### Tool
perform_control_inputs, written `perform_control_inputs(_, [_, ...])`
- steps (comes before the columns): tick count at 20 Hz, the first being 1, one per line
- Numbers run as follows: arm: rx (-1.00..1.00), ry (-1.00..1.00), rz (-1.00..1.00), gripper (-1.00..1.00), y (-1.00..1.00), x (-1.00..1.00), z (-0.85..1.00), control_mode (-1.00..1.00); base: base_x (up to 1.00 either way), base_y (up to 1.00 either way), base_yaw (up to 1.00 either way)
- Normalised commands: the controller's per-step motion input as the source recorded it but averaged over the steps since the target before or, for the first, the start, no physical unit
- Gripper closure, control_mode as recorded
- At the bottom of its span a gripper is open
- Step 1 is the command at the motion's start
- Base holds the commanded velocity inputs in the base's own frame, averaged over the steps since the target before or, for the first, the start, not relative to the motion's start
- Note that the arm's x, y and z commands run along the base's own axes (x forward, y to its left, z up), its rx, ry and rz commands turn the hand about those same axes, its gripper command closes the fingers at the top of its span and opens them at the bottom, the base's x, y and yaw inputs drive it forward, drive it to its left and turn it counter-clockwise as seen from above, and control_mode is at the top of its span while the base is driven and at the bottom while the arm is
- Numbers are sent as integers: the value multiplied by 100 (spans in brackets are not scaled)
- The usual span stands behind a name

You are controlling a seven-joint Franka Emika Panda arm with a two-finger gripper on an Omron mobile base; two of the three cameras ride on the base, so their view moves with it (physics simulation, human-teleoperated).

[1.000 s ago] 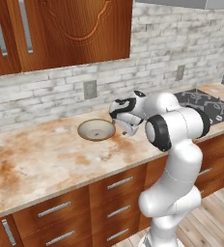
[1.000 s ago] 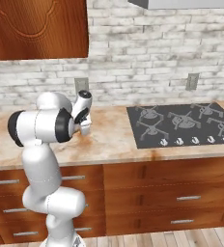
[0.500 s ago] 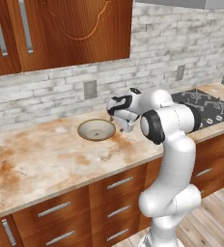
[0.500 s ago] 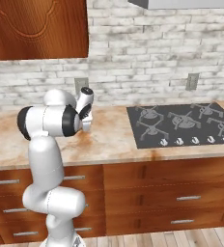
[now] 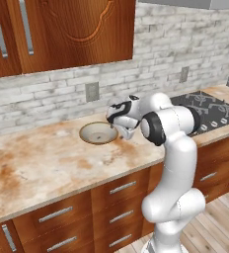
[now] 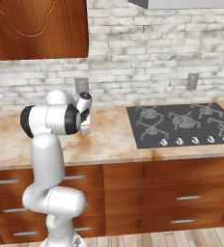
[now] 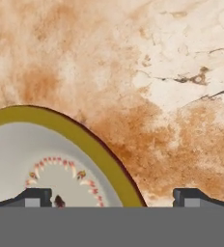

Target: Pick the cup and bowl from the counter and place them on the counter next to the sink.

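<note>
The bowl point(image 5: 98, 133) is shallow and tan with a speckled cream inside, and it rests on the blotchy beige counter point(image 5: 47, 168) near the back wall. My gripper point(image 5: 122, 130) points down over the bowl's right rim. In the hand view the bowl point(image 7: 41, 154) fills the lower left, its olive-tan rim curving between my two fingertips point(image 7: 35, 197). One tip stands over the bowl's inside, the other over bare counter point(image 7: 172, 96). The gripper point(image 7: 113, 198) is open with nothing held. The cup and the sink are out of view.
A dark stovetop point(image 5: 205, 108) with burner grates is set into the counter to the right, also seen as the stovetop point(image 6: 181, 123). A brick wall with an outlet point(image 5: 92, 91) runs behind. Wooden upper cabinets point(image 5: 62, 29) hang above, and drawers point(image 5: 57, 215) sit below.
The hand has shifted a little left and down toward the bowl's right rim. The jaws have stayed wide, and the bowl has not moved.
</note>
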Motion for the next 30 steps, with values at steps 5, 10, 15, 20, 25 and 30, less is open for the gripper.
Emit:
perform_control_inputs(5, [0, 0, -4, -100, 18, 2, -8, -100, 0, 0, 0])
perform_control_inputs(10, [0, 0, -5, -100, 16, 6, -20, -100, 0, 0, 0])
perform_control_inputs(15, [0, 0, -3, -100, 7, 14, -33, -100, 0, 0, 0])
perform_control_inputs(20, [0, 0, -1, -100, 2, 5, -9, -100, 0, 0, 0])
perform_control_inputs(25, [0, 0, 0, 100, 0, 0, 0, -100, 0, 0, 0])
perform_control_inputs(30, [0, 0, 0, 100, 0, 0, 0, -100, 0, 0, 0])
